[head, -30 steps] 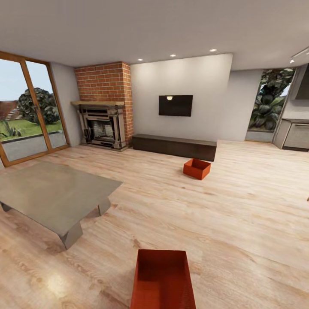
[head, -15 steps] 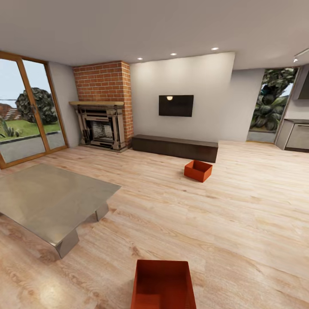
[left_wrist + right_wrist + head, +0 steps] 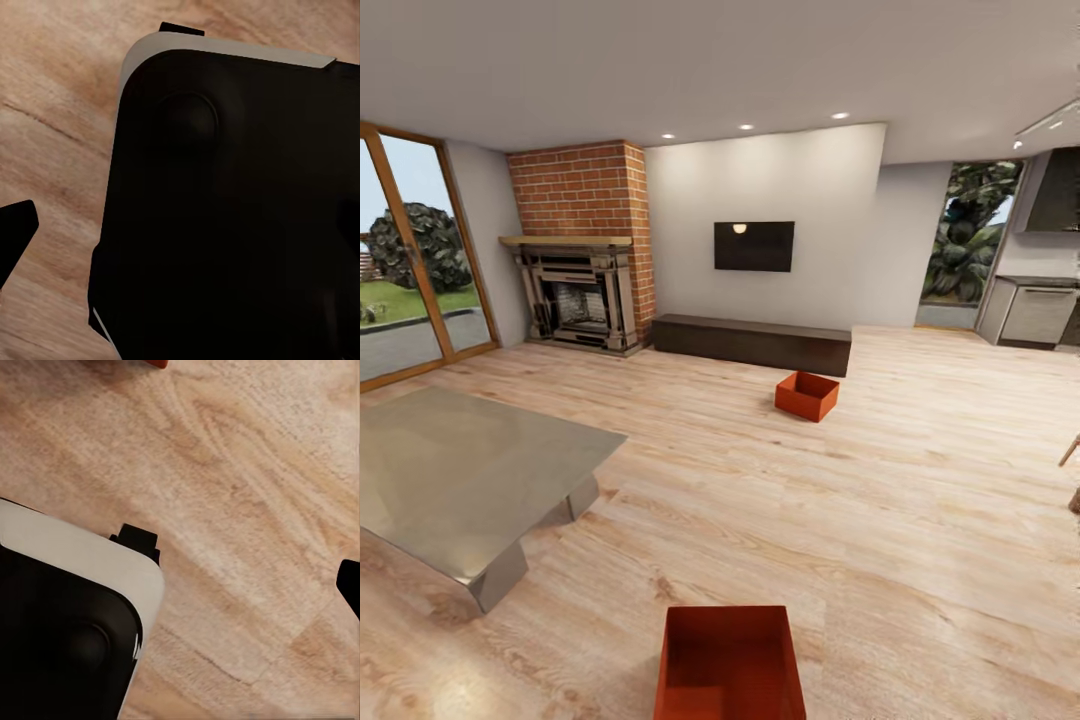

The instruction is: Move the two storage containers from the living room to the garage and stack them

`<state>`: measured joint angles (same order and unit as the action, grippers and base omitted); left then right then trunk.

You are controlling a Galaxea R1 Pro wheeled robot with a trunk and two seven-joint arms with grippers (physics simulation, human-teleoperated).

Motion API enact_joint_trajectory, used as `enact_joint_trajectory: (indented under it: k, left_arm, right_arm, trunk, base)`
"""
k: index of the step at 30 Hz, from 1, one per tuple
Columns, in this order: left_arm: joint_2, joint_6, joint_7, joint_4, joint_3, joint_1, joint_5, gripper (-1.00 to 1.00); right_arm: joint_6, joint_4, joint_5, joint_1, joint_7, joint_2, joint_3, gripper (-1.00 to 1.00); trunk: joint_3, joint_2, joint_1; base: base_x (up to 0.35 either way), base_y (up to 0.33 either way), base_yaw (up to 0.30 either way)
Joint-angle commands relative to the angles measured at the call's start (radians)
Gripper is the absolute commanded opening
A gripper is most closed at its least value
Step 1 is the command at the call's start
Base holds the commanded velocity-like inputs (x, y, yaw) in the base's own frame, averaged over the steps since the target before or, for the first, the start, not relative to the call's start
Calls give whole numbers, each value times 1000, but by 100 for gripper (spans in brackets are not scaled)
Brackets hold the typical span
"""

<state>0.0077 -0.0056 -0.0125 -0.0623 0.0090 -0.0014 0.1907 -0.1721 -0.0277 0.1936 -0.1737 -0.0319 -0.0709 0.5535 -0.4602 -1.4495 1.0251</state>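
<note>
On wood floor [image 3: 920, 480], two containers [image 3: 806, 395]

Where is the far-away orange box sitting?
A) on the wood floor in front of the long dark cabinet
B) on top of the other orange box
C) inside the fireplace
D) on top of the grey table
A: the far orange box rests on the wood floor just in front of the long dark cabinet, apart from the near orange box at the head view's bottom edge.
</note>
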Motion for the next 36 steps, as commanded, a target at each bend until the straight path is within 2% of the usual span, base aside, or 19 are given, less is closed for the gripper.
enact_joint_trajectory:
  k: [1, 13, 36]
  left_arm:
    - [0, -1, -1, -1, 0, 0, 6, 100]
    - [-1, -1, -1, -1, 1, 0, 6, 100]
    - [0, -1, -1, -1, 0, 0, 6, 100]
  right_arm:
    - [-6, -3, 10, -1, -3, 0, 8, 100]
    - [-6, -3, 10, -1, -3, 0, 8, 100]
    - [-5, -3, 11, -1, -3, -1, 8, 100]
  trunk:
    - [-1, -1, 0]
    - [-1, -1, 0]
    - [-1, -1, 0]
  base:
    - [0, 0, -106]
    - [0, 0, -82]
    - [0, 0, -2]
